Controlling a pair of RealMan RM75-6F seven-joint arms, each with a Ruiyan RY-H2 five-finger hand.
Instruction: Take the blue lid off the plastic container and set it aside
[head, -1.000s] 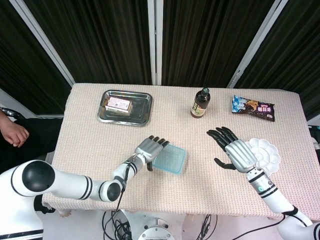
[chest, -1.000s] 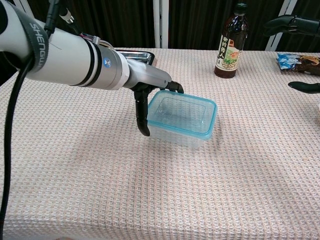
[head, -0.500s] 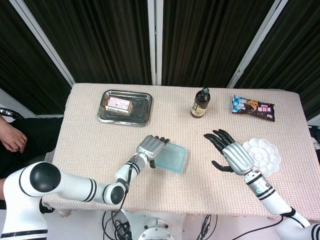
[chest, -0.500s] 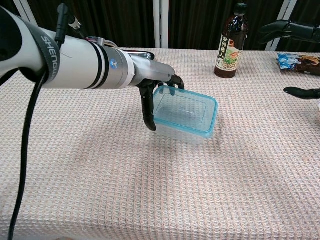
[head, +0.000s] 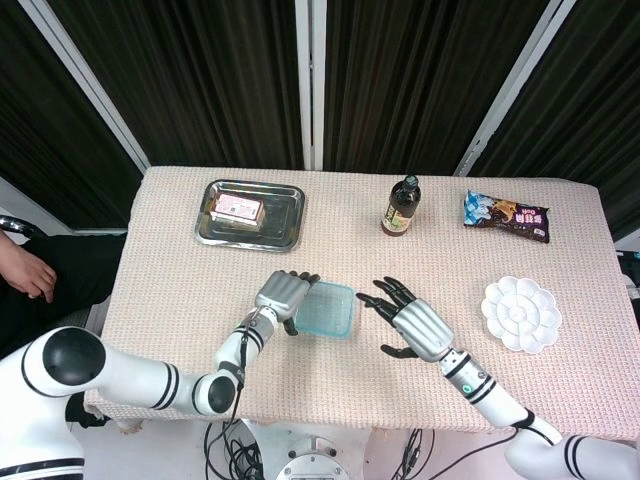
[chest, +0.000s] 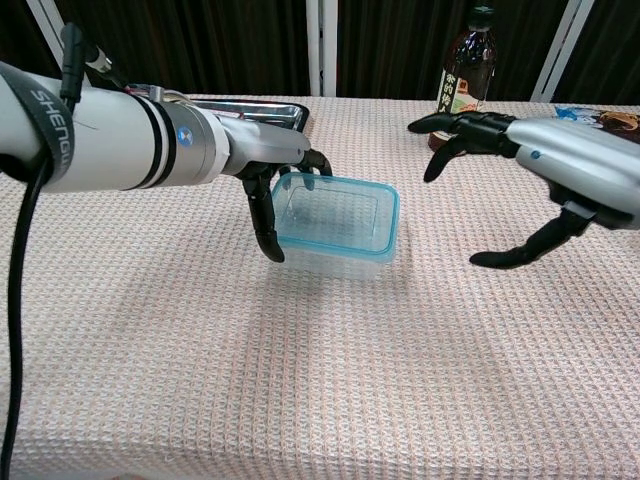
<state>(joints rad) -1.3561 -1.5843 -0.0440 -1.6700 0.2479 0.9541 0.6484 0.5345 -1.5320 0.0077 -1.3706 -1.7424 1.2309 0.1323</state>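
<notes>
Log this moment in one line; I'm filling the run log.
left hand: grips container edge | right hand: open, beside container, apart | lid: on container

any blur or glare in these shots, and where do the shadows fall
Head view: sharp, evenly lit, no glare on the metal tray. Chest view: sharp too; soft shadow just below the container; the left hand and right hand show no motion blur.

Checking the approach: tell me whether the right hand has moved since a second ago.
Yes. The right hand has swung leftward, away from the white palette, toward the plastic container.
</notes>
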